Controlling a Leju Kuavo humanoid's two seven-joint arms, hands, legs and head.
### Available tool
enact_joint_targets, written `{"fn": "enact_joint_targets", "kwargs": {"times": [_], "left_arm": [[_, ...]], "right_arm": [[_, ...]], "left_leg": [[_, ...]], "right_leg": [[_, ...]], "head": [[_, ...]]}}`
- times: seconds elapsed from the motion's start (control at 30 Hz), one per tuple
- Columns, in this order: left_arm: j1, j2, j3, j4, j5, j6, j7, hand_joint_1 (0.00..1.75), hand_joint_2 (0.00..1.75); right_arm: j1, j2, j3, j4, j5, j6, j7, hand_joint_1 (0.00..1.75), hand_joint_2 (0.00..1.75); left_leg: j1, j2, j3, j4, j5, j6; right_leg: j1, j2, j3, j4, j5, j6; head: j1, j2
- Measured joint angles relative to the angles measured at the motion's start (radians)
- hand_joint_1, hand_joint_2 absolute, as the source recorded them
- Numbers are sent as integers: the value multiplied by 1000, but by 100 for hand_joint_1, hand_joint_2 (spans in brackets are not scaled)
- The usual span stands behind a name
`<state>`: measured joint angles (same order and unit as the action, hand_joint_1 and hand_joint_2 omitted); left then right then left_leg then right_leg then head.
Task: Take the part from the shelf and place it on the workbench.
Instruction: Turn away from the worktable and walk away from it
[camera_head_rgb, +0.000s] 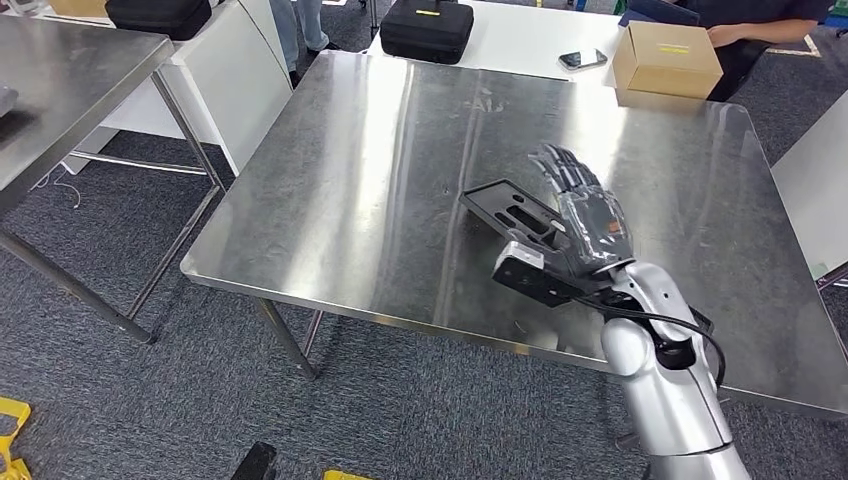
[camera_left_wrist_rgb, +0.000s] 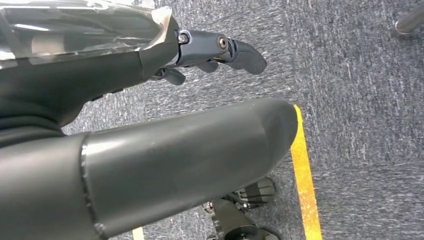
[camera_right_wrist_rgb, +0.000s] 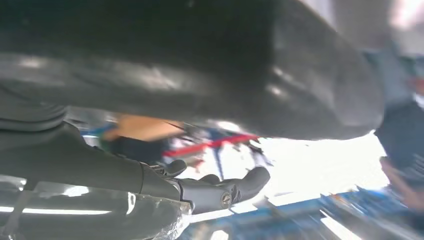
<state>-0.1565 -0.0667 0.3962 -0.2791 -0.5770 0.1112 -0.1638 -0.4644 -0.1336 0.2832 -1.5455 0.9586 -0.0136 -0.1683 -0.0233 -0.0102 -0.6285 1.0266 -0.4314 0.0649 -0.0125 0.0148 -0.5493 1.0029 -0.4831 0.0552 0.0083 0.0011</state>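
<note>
Steel workbench (camera_head_rgb: 380, 190) ahead, part already brought over its near right area. Right arm reaching over near edge, right hand (camera_head_rgb: 583, 222) raised above tabletop, fingers stretched forward, slightly apart. Flat black part (camera_head_rgb: 520, 225) under palm, lying flat on bench, no longer held. Carrying judged done, part let go; left: pull hand away. Left hand (camera_left_wrist_rgb: 220, 52) hanging over carpet floor (camera_left_wrist_rgb: 360, 100), fingers loosely curled, nothing in them. Cardboard box (camera_head_rgb: 667, 58), black case (camera_head_rgb: 427, 27), phone (camera_head_rgb: 583, 59) on white table behind.
</note>
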Motion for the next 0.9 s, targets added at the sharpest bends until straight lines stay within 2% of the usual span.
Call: {"fn": "enact_joint_targets", "kwargs": {"times": [0.23,0.37,0.5,0.67,0.83,0.9], "left_arm": [[0,-7,27,-5,22,42,-20,0,0],[6,-8,74,-6,66,79,-55,0,0],[22,-8,122,-9,90,107,-99,0,0],[49,-9,176,-10,117,136,-112,0,0],[71,-13,241,-9,165,140,-122,0,0],[80,-17,266,-9,179,140,-126,0,0]], "right_arm": [[-33,50,94,-220,-173,-109,11,0,0],[-36,56,96,-334,-251,-145,2,0,0],[-16,50,68,-412,-318,-218,-52,0,0],[68,34,26,-476,-410,-307,-144,0,0],[201,30,10,-532,-450,-406,-256,0,0],[251,30,6,-548,-454,-456,-292,0,0]], "left_leg": [[0,0,0,0,0,0],[0,0,0,0,0,0],[0,0,0,0,-1,-1],[-4,0,0,2,-5,2],[-2,1,4,-2,-3,14],[6,5,8,-11,3,20]], "right_leg": [[0,0,0,0,0,0],[0,0,-1,-1,0,0],[0,0,-8,-1,-1,-1],[-4,0,1,-4,0,1],[-6,0,4,-5,-2,10],[-6,-2,-13,36,-31,8]], "head": [[0,0],[0,0],[0,0],[0,0],[0,0],[3,0]]}}
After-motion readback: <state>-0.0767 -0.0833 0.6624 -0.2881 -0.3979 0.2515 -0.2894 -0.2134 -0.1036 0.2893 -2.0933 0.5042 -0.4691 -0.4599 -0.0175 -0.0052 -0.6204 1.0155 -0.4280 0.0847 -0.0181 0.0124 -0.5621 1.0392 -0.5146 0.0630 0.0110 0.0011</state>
